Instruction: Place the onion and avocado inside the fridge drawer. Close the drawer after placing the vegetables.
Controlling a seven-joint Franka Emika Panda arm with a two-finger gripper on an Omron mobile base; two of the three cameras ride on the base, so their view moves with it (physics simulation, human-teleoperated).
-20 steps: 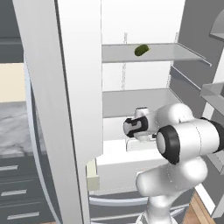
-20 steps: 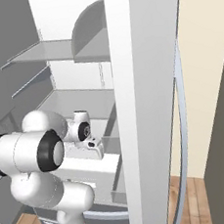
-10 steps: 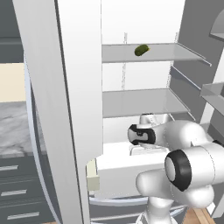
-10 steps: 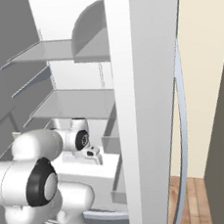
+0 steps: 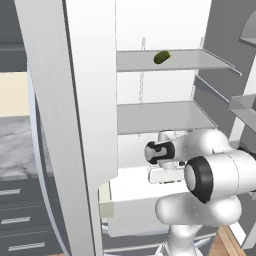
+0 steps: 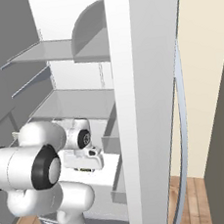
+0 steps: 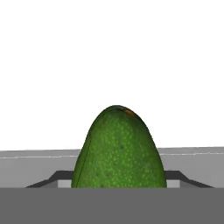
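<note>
The avocado [image 7: 119,151], dark green and pebbled, stands close up in the hand view between my gripper's [image 7: 118,181] fingers, with plain white behind it. My gripper is shut on it. From the left base view the hand [image 5: 165,175] hangs just above the pulled-out white fridge drawer [image 5: 137,207]. The right base view shows the same hand [image 6: 83,159] over the drawer [image 6: 108,179]. The onion is out of view.
An elongated green pickle-like item [image 5: 161,57] lies on the upper fridge shelf [image 5: 170,61]. The open fridge door [image 5: 75,125] stands close on the left, another door [image 6: 150,104] on the right. Grey cabinet drawers [image 5: 20,220] sit lower left beside a marble counter [image 5: 15,150].
The arm has folded, its elbow swinging outward and down. The hand with the avocado has sunk from the lower shelf's height to just above the drawer.
</note>
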